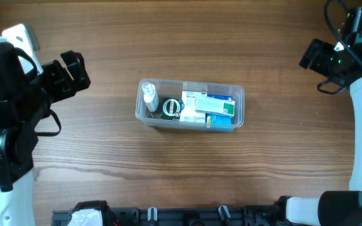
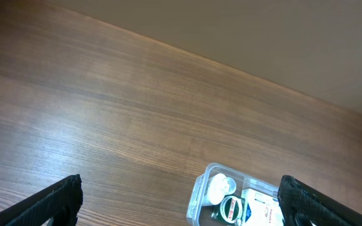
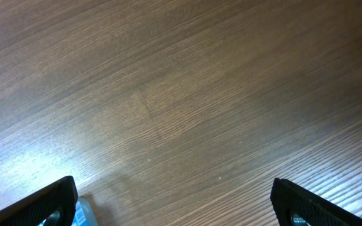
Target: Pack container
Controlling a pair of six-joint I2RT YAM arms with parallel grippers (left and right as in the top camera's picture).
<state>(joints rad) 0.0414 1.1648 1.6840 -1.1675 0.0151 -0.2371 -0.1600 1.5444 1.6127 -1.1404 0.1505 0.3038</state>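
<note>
Left gripper [image 1: 78,70] agape, container [image 1: 168,81] labels [image 1: 197,100] unreadable

Looked like a robotics lab bench. Showed a plain wood-grain table [image 1: 181,179], with a left gripper [image 1: 75,70] and a right gripper [image 1: 315,56] at its sides.

A clear rectangular plastic container [image 1: 168,83] sits at the middle of the brown wooden table [image 1: 187,169]. Inside, a small white bottle [image 1: 149,97] occupies the left end, a round dark jar [image 1: 171,108] is just right of it, and white-and-blue cardboard boxes [image 1: 209,107] fill the right part.
</note>
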